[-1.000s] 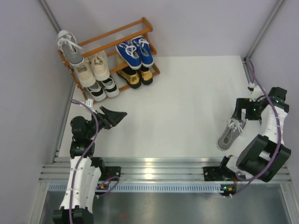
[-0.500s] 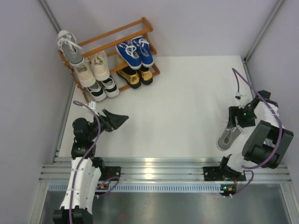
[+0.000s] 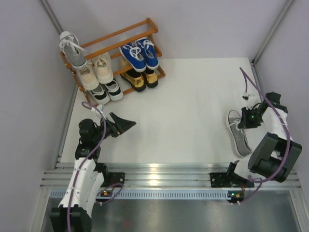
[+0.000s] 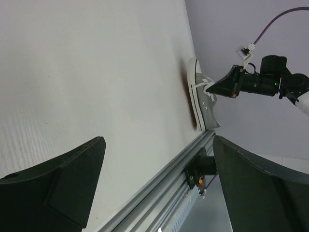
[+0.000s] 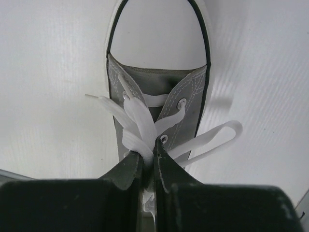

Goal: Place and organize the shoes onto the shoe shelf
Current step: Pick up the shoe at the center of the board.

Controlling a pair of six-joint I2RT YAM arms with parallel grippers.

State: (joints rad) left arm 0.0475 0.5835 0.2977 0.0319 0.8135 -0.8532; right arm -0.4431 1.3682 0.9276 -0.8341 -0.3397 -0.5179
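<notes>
One grey sneaker [image 3: 237, 134] rests on the table [image 3: 183, 106], far right, well apart from the shelf [image 3: 120, 34] in the far left corner. Right gripper [image 5: 148, 157] sits over the tongue, fingers pinched narrow on the sneaker's white laces [image 5: 137, 121]. Left gripper [image 3: 123, 124] hovers over the near left of the table, fingers spread wide, holding nothing.

On the shelf:
- second grey sneaker [image 3: 72, 48], top left end
- beige pair [image 3: 95, 70] beside it
- blue pair [image 3: 140, 54] to the right
- gold pair [image 3: 140, 79] under the blue
- black-and-white pair [image 3: 107, 92], lowest left
</notes>
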